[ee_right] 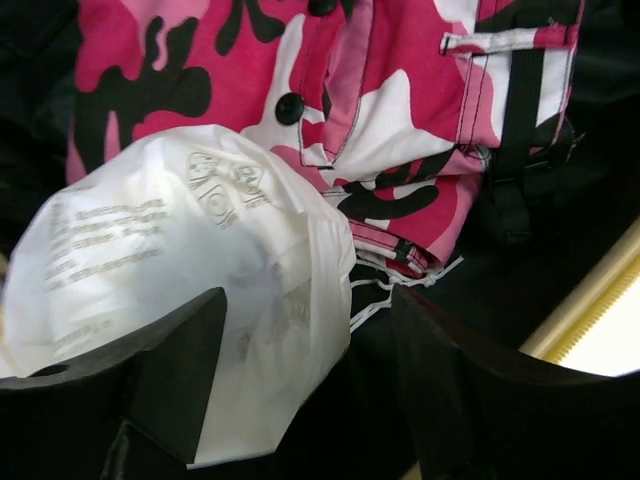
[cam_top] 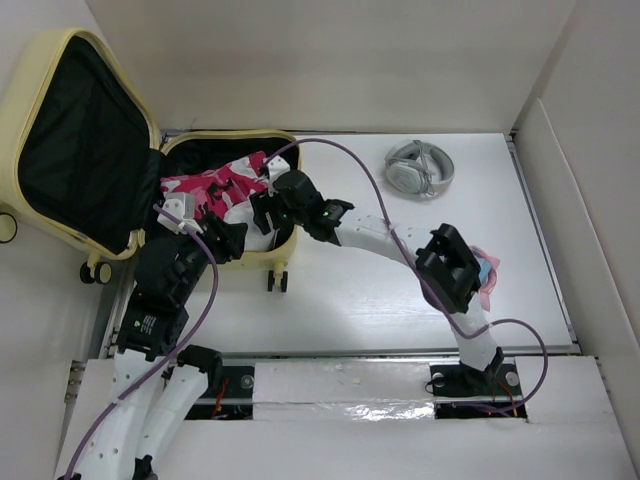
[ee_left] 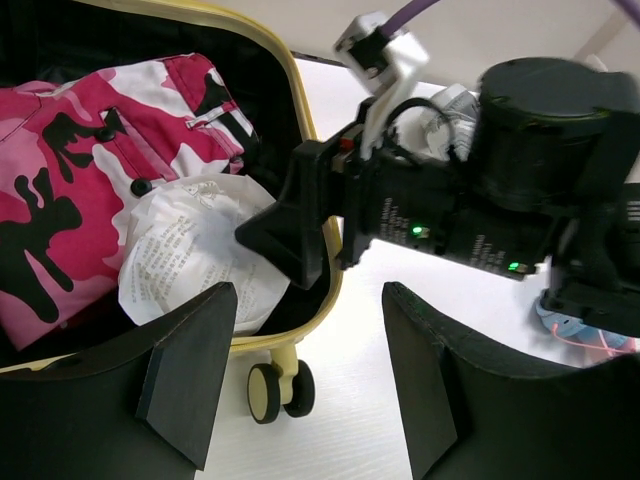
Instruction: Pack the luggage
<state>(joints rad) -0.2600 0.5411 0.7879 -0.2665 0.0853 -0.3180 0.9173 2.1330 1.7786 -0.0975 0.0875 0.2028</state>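
The pale-yellow luggage [cam_top: 85,45] lies open at the far left, its lid raised and black-lined. Inside are a pink, white and black camouflage garment [cam_top: 215,188] and a white plastic bag with printed text [ee_left: 195,245]. My right gripper [cam_top: 262,215] is open inside the suitcase, its jaws either side of the bag's edge [ee_right: 215,290], with the garment [ee_right: 400,110] behind. My left gripper [cam_top: 215,240] is open and empty at the suitcase's near rim, above a wheel [ee_left: 272,388].
Grey headphones [cam_top: 420,168] lie at the far right of the white table. A pink and blue item [cam_top: 487,272] lies under the right arm's elbow. White walls enclose the table on the left, back and right.
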